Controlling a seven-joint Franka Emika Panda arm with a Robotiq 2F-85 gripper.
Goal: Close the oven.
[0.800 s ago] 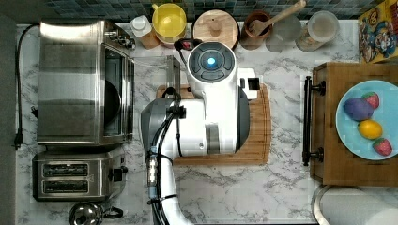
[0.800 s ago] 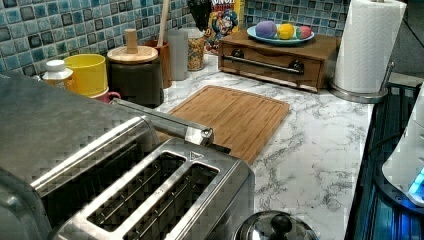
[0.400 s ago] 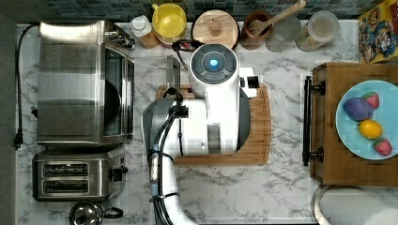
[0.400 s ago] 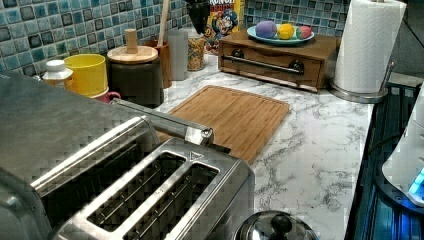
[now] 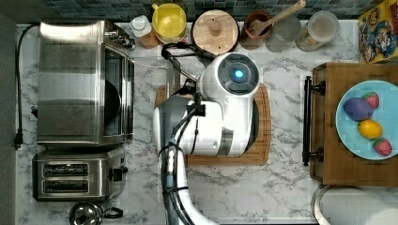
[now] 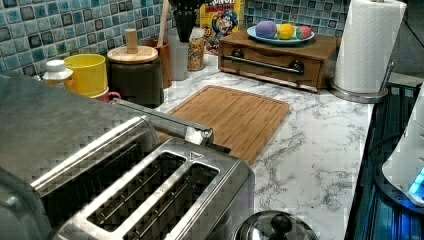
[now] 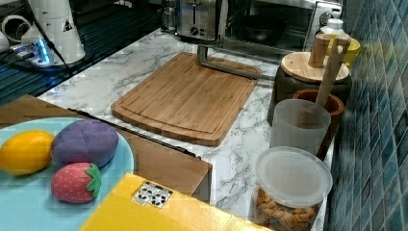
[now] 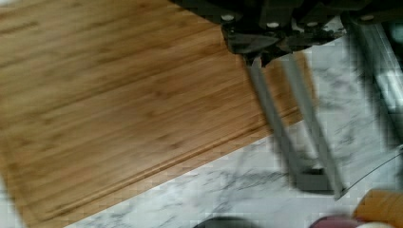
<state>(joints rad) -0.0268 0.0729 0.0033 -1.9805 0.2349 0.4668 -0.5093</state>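
The oven (image 5: 80, 79) stands at the top view's left, and its dark interior (image 7: 274, 24) shows in the right view. Its glass door lies open and flat. The steel bar handle (image 5: 174, 82) (image 6: 165, 123) (image 7: 226, 65) reaches the edge of the wooden cutting board (image 7: 187, 98). My white arm (image 5: 230, 108) hangs over that board and hides the gripper in the top view. In the wrist view my gripper (image 8: 314, 183) is shut on nothing. It hovers above the board near its edge, with the door handle (image 8: 380, 71) close beside it.
A two-slot toaster (image 5: 75, 178) and a pot lid (image 5: 85, 214) sit beside the oven. A yellow cup (image 5: 169, 21), a wooden-lidded canister (image 5: 215, 29), a utensil holder (image 5: 257, 23) and jars line the back wall. A wooden box (image 5: 328, 122) carries a plate of toy fruit. A paper towel roll (image 6: 369, 45) stands near it.
My arm has shifted toward the top view's right and slightly down, away from the oven. The oven door stays open and flat.
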